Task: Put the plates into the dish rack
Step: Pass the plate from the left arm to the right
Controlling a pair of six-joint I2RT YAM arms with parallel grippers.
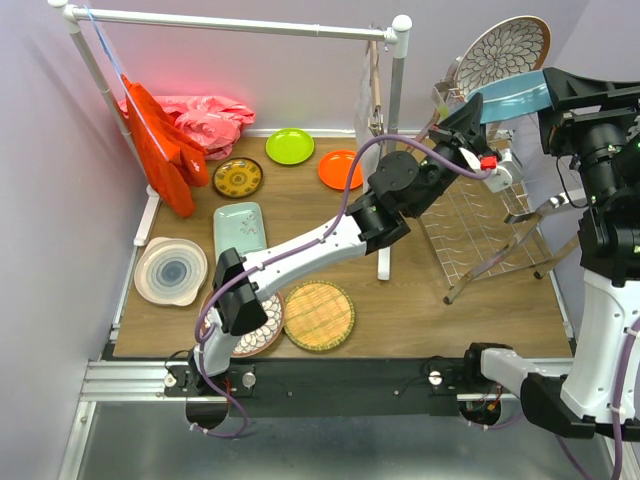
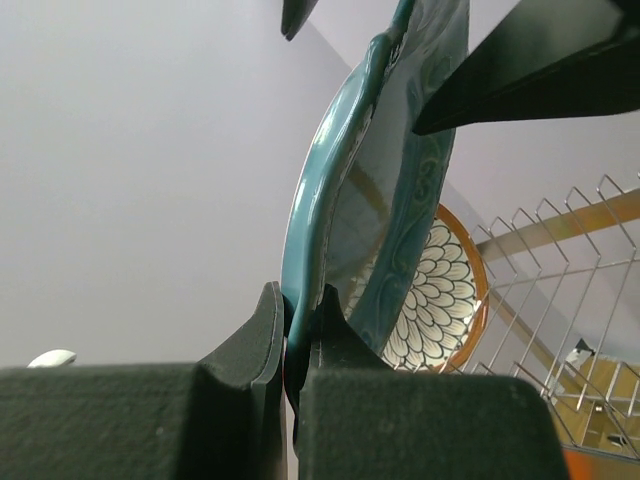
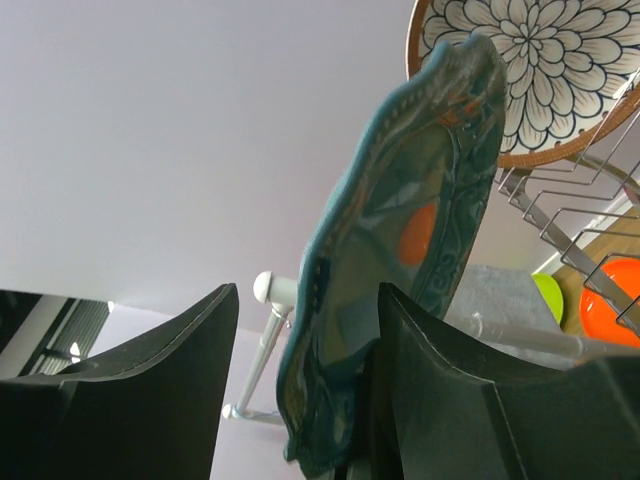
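A teal scalloped plate (image 1: pixel 515 100) hangs on edge above the dish rack (image 1: pixel 480 225). My left gripper (image 1: pixel 470 115) is shut on its lower rim; in the left wrist view both fingers (image 2: pixel 300 300) pinch the teal plate (image 2: pixel 340 190). My right gripper (image 3: pixel 305 300) straddles the opposite edge of the teal plate (image 3: pixel 400 250). Its right finger touches the plate and its left finger stands apart. A brown-rimmed floral plate (image 1: pixel 505 50) stands in the rack's far end. On the table lie lime green (image 1: pixel 290 146), orange (image 1: pixel 340 169), patterned (image 1: pixel 238 177), mint (image 1: pixel 240 228), white ringed (image 1: pixel 170 270) and woven (image 1: pixel 318 315) plates.
A white pipe rail (image 1: pixel 240 22) spans the back, with a red cloth (image 1: pixel 165 150) hanging from it and a pink cloth (image 1: pixel 205 118) behind. Its right post (image 1: pixel 390 150) stands just left of the rack. Another floral plate (image 1: pixel 262 330) lies partly under the left arm.
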